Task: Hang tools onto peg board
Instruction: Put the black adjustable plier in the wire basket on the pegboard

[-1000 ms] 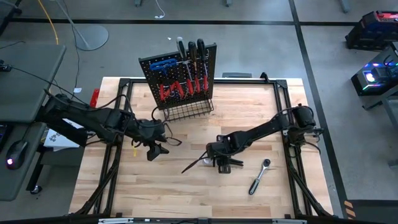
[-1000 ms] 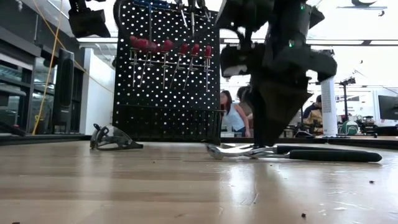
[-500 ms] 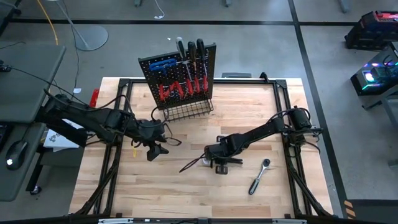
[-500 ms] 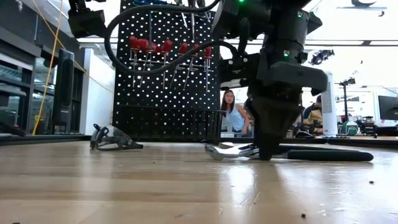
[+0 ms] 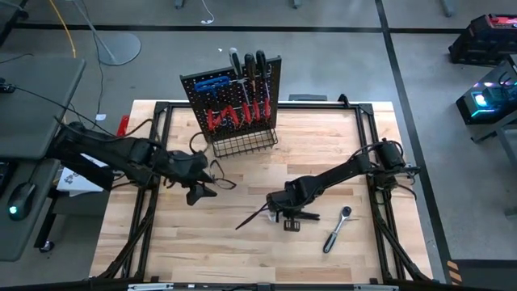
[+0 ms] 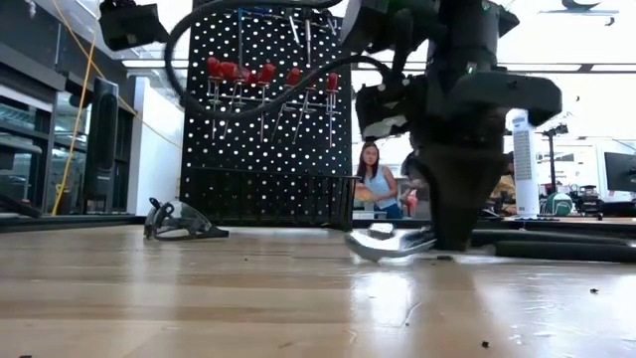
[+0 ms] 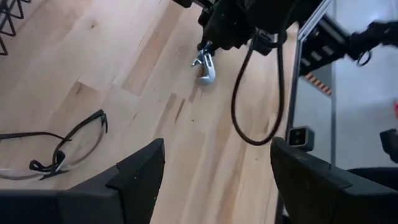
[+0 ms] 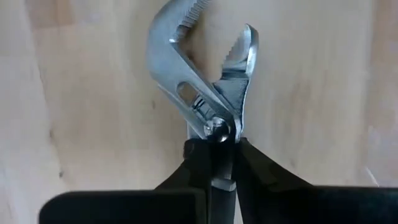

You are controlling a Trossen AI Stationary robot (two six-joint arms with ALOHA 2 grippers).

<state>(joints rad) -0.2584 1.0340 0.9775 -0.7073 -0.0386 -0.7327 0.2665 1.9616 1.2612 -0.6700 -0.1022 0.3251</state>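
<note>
The peg board [image 5: 234, 97] stands at the table's far side with red-handled and black-handled tools hanging on its hooks. Silver pliers with black handles [image 5: 254, 217] lie mid-table, their toothed head [image 8: 199, 68] in the right wrist view. My right gripper [image 5: 284, 214] points down and is shut on them. A chrome ratchet [image 5: 337, 229] lies flat on the table to their right. My left gripper [image 5: 198, 191] hovers open over the table's left part, holding nothing. My right gripper pinches the pliers at the joint, just behind the pivot bolt [image 8: 217, 134], between its two fingers [image 8: 193, 168]. It comes from above and the fingers lie across the tool. In the low view the head [image 6: 383, 244] is at the table top and the handles [image 6: 561, 244] stretch out low along it.
A wire basket [image 5: 246, 144] runs along the peg board's foot. Safety glasses [image 7: 62, 149] lie on the wood near my left gripper. A black frame [image 5: 367, 129] borders the table. People sit in the room beyond [image 6: 376, 184].
My right gripper has sunk onto the pliers, shifted a little toward the table's near edge and rolled slightly. The pliers' head has swung with it, sideways in the low view.
</note>
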